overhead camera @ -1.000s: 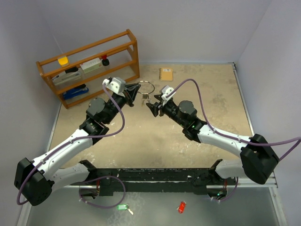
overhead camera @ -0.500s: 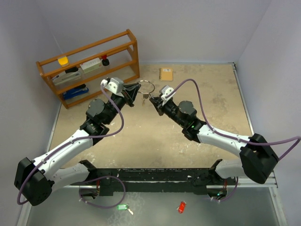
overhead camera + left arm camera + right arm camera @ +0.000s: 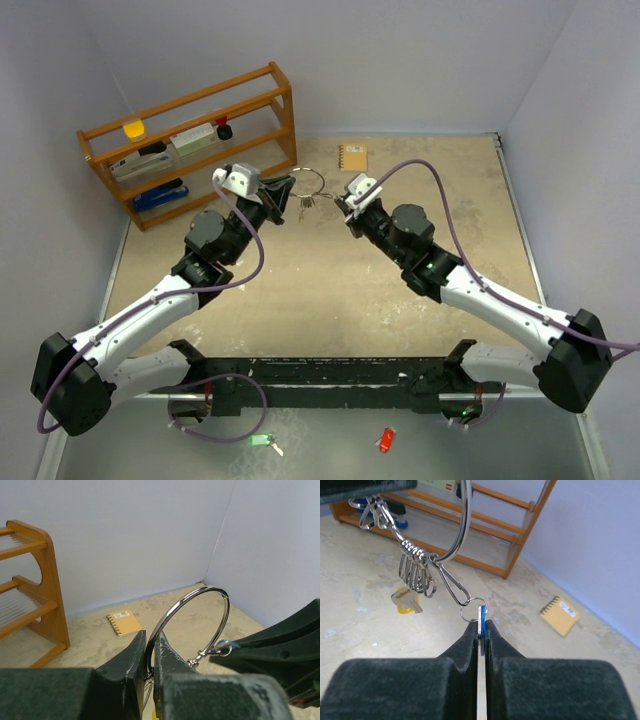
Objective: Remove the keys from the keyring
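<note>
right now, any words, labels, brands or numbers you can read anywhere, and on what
No text is readable in any view.
On the notebook: a white sticker, print too small to read.
On the white box in the wooden shelf: a red patch, too blurred to read.

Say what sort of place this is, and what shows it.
Probably a robot lab test cell: plain pale walls box in a tabletop, a left arm and right arm are bolted at its near edge, and a wooden rack of stationery looks staged.
</note>
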